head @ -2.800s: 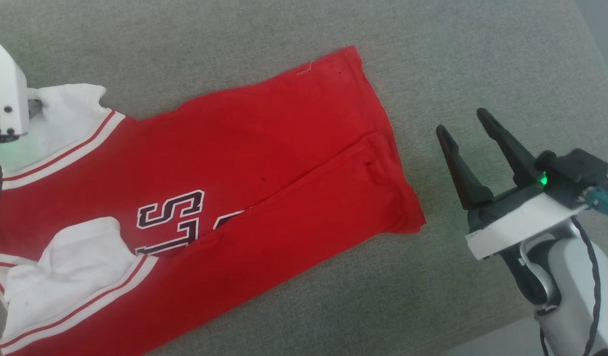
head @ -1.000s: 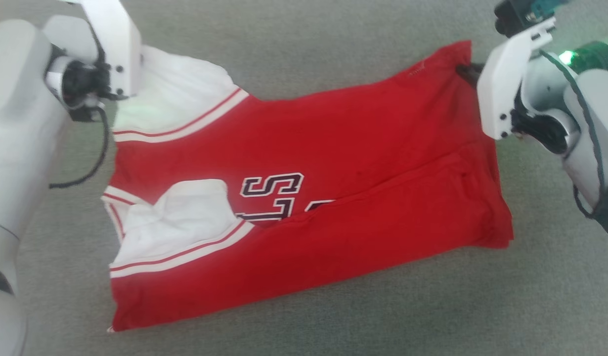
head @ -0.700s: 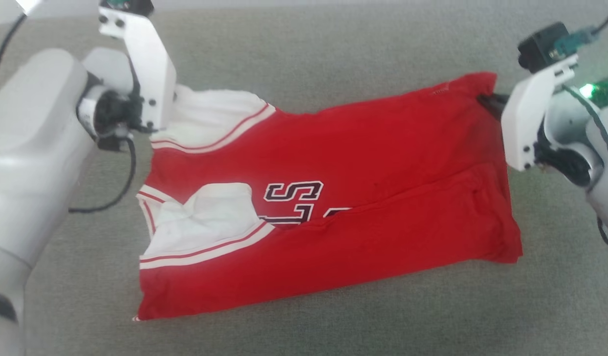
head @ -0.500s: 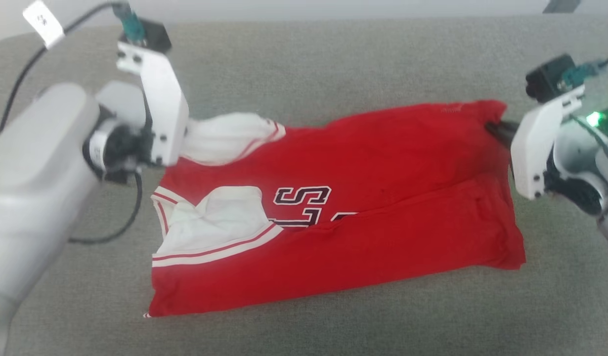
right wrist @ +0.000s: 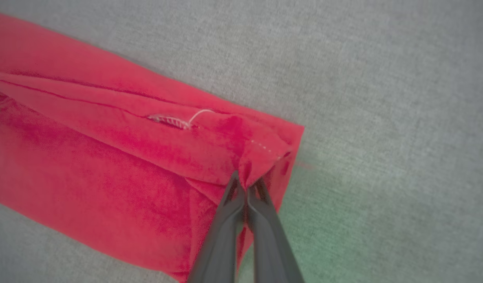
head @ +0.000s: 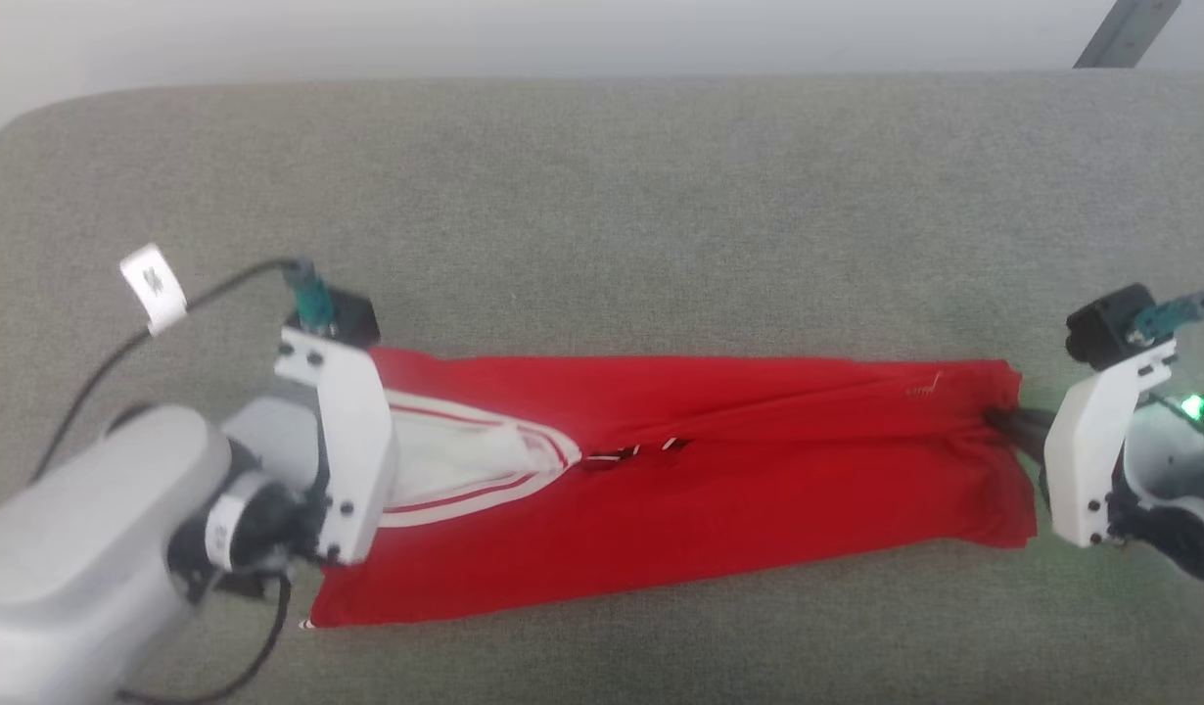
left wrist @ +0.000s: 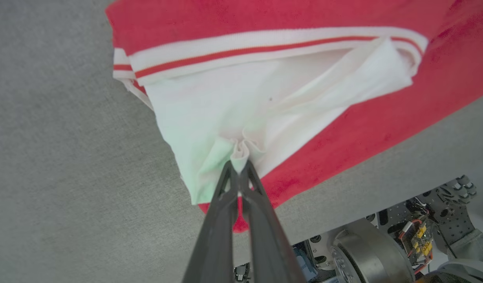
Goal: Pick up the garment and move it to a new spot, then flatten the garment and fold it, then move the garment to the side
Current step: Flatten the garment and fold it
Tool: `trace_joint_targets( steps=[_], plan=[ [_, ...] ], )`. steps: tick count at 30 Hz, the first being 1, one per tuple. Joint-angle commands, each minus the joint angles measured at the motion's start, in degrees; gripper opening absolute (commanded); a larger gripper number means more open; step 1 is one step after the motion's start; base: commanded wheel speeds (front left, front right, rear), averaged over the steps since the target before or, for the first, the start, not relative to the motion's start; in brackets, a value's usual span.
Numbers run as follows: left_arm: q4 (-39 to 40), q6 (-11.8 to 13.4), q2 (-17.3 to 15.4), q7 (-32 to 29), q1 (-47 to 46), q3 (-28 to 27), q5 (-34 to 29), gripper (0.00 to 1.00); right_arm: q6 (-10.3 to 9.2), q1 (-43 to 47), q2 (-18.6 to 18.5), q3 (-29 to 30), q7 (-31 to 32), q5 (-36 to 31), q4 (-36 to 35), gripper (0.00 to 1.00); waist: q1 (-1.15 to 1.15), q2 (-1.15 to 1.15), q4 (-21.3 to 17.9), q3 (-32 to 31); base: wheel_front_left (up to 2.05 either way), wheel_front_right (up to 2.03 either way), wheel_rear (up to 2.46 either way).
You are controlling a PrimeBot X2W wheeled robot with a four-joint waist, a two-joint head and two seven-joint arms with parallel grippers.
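The garment (head: pixel 719 490), a red jersey T-shirt with white striped-trim sleeves, lies as a long narrow band across the grey cushion, its far half doubled over toward me. My left gripper (left wrist: pixel 239 165) is shut on a bunched fold of the white sleeve (left wrist: pixel 265 102) at the band's left end. At the right end my right gripper (right wrist: pixel 247 182) is shut on the red hem corner (right wrist: pixel 265 149); its dark fingers (head: pixel 1015 428) poke out from under the white wrist. The chest lettering (head: pixel 633 452) is almost hidden in the fold.
The grey fabric cushion (head: pixel 602 215) stretches well beyond the shirt, with a rounded far-left corner. A pale floor strip and a metal bar (head: pixel 1126 29) lie past its far edge. A tagged cable (head: pixel 152 289) trails from my left wrist. My base hardware (left wrist: pixel 402 243) sits below the cushion's edge.
Both grippers, holding the shirt's far edge, have carried it toward me over the near half, folding the shirt into a narrow band. The lettering and lower sleeve got covered. The head camera also shifted.
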State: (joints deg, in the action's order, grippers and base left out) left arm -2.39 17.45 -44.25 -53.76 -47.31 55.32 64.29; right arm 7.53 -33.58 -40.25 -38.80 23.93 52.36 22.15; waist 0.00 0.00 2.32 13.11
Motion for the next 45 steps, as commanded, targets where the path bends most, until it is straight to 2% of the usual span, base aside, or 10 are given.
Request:
trace_joint_targets(
  steps=[1,6,8,9,10,11,12,27,37,45],
  plan=[
    [0.3,0.7,-0.3,0.3,1.6,0.4,0.3,0.0,-0.08,1.2,0.6,0.8,0.2,-0.3,0.2,0.0,0.0,0.0,-0.1,-0.3,0.0,0.0,0.0],
    [-0.9,0.5,0.9,2.9,5.5,1.0,1.2,0.0,-0.07,3.9,2.9,2.7,0.5,-0.2,2.1,0.0,0.0,0.0,-0.1,-1.4,0.0,0.0,0.0],
    [-2.0,-0.8,1.7,5.1,6.6,0.8,1.4,0.22,-0.07,4.1,4.1,3.3,0.2,-0.5,3.0,0.01,0.0,0.0,0.0,-2.2,0.0,0.0,0.0],
    [-2.5,-1.7,2.0,6.4,7.0,0.7,1.0,0.46,-0.06,4.2,4.6,3.6,-0.3,-0.5,3.1,0.27,0.0,0.0,0.1,-2.6,0.0,0.0,0.0],
    [-3.1,-2.1,2.2,7.7,7.5,0.4,1.0,0.89,-0.05,4.4,5.0,3.7,-0.2,-0.7,3.2,0.44,0.0,0.0,0.2,-3.0,0.0,0.0,0.0],
    [-3.7,-2.7,2.4,8.8,7.9,0.4,0.8,0.98,-0.05,4.7,5.2,3.5,0.0,-0.8,3.0,0.82,0.0,0.0,0.3,-3.5,0.0,0.0,0.0],
    [-4.1,-3.3,2.4,10.0,8.1,0.3,0.4,1.0,-0.05,5.1,5.3,3.6,0.3,-0.5,3.0,1.0,0.0,0.0,0.4,-3.9,0.0,0.0,0.0],
    [-7.6,-8.0,3.7,36.4,12.5,-3.4,-7.6,1.0,-0.05,7.9,4.9,9.2,2.9,-1.9,2.1,1.0,0.0,0.0,2.8,-8.2,0.0,0.0,0.0],
    [-12.1,-5.6,6.0,64.0,18.9,-10.4,-11.3,1.0,-0.05,8.1,4.4,14.4,10.7,-3.3,4.7,1.0,0.0,0.0,5.6,-7.0,0.0,0.0,0.0],
    [-14.3,-4.7,9.0,68.9,22.8,-15.8,-13.9,1.0,-0.05,7.7,6.0,16.8,15.0,-3.8,7.3,1.0,0.0,0.0,8.4,-4.6,0.0,0.0,0.0]
  ],
)
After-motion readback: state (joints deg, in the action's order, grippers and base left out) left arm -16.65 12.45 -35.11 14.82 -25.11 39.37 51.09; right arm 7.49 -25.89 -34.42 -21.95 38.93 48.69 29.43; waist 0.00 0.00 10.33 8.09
